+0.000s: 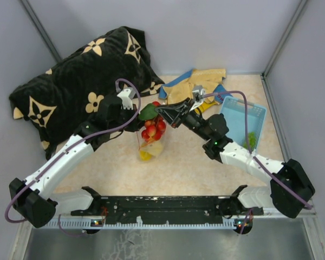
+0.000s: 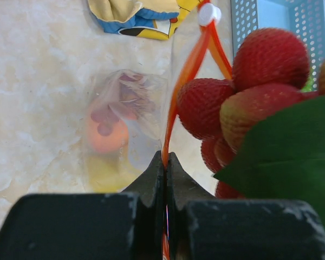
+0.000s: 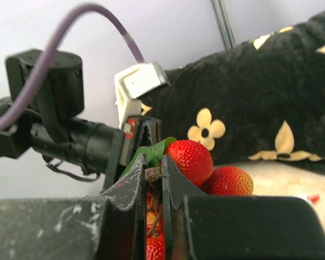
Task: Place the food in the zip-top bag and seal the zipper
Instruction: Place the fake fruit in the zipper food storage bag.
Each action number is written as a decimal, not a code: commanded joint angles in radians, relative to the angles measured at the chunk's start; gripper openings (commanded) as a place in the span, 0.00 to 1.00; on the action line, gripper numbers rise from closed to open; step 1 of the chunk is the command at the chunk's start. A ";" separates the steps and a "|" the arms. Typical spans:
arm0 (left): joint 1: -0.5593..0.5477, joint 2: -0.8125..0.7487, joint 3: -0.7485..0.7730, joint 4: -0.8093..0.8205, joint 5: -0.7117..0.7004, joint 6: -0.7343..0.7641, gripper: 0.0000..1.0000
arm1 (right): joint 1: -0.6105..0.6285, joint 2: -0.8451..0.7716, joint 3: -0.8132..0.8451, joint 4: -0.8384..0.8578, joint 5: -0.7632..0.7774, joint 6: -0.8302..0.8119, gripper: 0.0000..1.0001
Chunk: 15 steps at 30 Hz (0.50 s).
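Seen from above, the zip-top bag [image 1: 150, 150] is mid-table [image 1: 195, 162] with red berries [image 1: 154, 129] at its 12 o'clock. Left wrist view: the left jaws are clamped on the zipper [image 2: 180, 92], berries at 3 o'clock. Right wrist view: the right jaws pinch the berries' stem [image 3: 152, 174].

The left arm [image 1: 59, 162] and right arm [image 1: 244, 157] share one build: white shells on the long links and chunky black housings at the joints. A purple cable [image 3: 89, 7] loops along each arm, and a white camera mount [image 3: 135, 81] sits at each wrist. A small green light [image 1: 213, 144] glows on the right arm. The left gripper [image 2: 166, 158] and right gripper [image 3: 151, 165] have matte black fingers (scuffed grey along the edges).
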 commanded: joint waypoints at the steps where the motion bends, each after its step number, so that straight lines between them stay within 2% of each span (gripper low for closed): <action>1: 0.013 -0.027 -0.008 0.035 0.028 -0.014 0.00 | 0.006 0.005 -0.048 0.174 0.052 -0.001 0.00; 5: 0.021 -0.032 -0.011 0.035 0.031 -0.019 0.00 | 0.006 0.004 -0.088 0.205 0.057 -0.012 0.00; 15: 0.030 -0.040 -0.017 0.038 0.050 -0.026 0.00 | 0.006 -0.010 -0.065 0.060 0.140 -0.021 0.00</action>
